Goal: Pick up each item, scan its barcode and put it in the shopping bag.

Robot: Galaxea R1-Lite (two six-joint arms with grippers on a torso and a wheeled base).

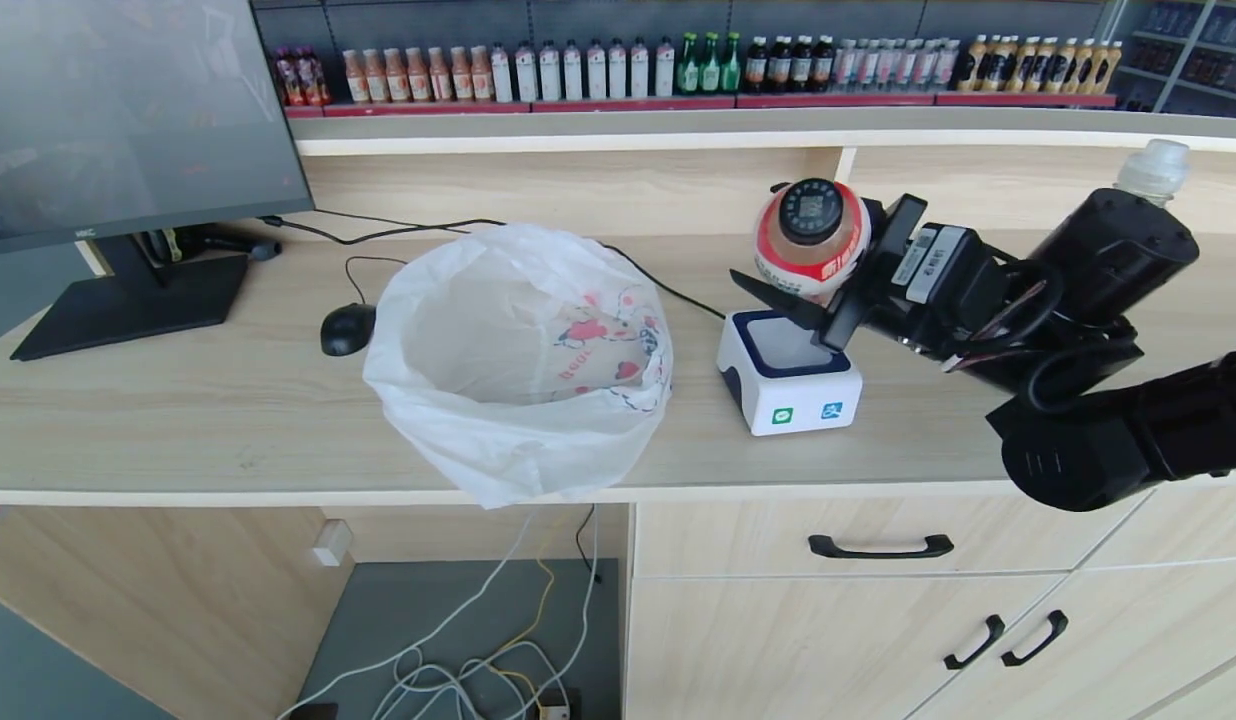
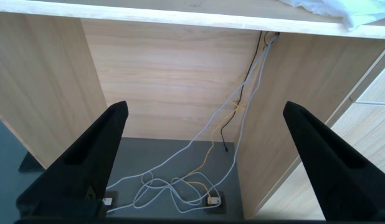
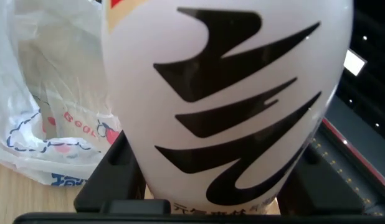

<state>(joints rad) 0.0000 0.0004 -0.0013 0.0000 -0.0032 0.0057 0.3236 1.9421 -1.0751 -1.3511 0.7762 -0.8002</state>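
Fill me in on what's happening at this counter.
The robot is at the scanning step of a checkout. Its right gripper is shut on a red-and-white bottle, held close above the white scanner on the wooden counter. The shopping bag stands open on the scanner's left, ready for the item. The left gripper is open with nothing in it, down below the counter edge, facing loose cables on the floor.

My head camera looked down across the bench (image 1: 228,420); my left wrist camera faced the cables (image 2: 180,186) beneath it. My right wrist camera sat against the bottle (image 3: 236,106), sharing the bag (image 1: 498,440) at its eight o'clock with the head view.
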